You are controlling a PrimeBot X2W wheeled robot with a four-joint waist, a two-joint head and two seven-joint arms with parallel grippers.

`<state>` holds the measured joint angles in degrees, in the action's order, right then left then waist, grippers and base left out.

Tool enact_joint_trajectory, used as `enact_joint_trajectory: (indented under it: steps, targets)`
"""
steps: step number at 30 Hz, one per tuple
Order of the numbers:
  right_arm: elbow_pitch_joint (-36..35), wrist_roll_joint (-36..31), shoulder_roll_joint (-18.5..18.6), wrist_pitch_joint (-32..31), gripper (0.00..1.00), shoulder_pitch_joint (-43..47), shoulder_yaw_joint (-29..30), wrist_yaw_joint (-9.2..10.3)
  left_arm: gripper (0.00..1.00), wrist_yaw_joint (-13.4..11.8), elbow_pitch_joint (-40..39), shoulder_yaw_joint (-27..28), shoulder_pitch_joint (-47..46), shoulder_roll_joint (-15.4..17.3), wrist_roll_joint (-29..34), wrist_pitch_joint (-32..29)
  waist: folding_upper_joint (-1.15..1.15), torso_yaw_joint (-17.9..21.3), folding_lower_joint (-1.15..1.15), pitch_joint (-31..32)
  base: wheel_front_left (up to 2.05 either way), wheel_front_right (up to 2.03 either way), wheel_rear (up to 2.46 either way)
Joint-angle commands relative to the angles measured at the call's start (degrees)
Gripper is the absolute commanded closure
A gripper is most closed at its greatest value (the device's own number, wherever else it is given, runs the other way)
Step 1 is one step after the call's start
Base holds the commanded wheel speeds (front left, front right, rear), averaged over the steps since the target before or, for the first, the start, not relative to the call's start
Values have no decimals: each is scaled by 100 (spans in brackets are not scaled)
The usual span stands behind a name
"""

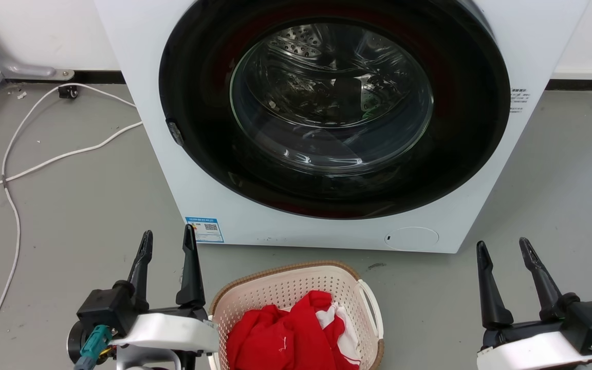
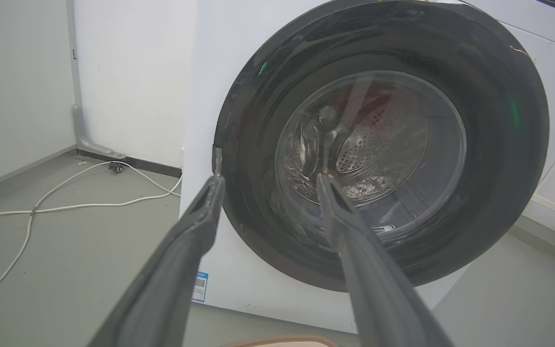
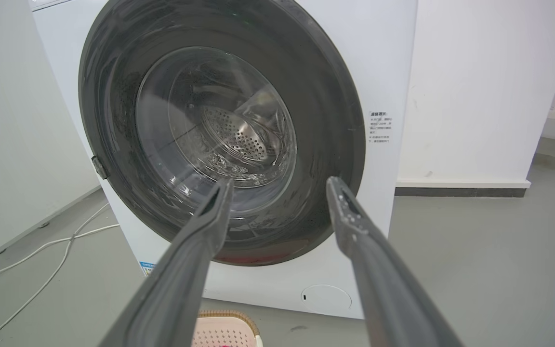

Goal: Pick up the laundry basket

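Note:
The laundry basket (image 1: 285, 288), cream-white and perforated with a brown rim and a white loop handle on its right side, sits on the floor at the bottom centre of the head view, holding red and white cloth (image 1: 296, 334). Its brown rim (image 2: 282, 341) peeks in at the bottom of the left wrist view, and a corner of the basket (image 3: 224, 330) shows in the right wrist view. My left gripper (image 1: 168, 240) stands open just left of the basket, fingers empty. My right gripper (image 1: 504, 249) is open too, well to the basket's right.
A white front-loading washing machine (image 1: 224, 205) with a closed dark round door (image 1: 334, 103) stands right behind the basket. White cables (image 1: 44, 164) trail across the grey floor on the left. A white wall (image 3: 475, 96) runs behind, with bare floor to the right.

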<state>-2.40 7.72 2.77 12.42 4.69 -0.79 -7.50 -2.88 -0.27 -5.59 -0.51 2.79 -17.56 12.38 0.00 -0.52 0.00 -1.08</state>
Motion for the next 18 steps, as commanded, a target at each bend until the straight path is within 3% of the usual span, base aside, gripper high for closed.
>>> enact_joint_trajectory:
  steps: [1, 18]
  targets:
    - [-76, -145, 17, 49, 0, 22, -17, 2, 0, -37, -62, -26, 26, 13, 136, 62, 0, -4, 0, -3, 0, 0, 0]
    - [-159, -924, 17, 231, 0, 129, -25, 2, 0, -131, -87, -106, 102, 14, 880, 242, 0, 0, 0, -21, 0, 0, 0]
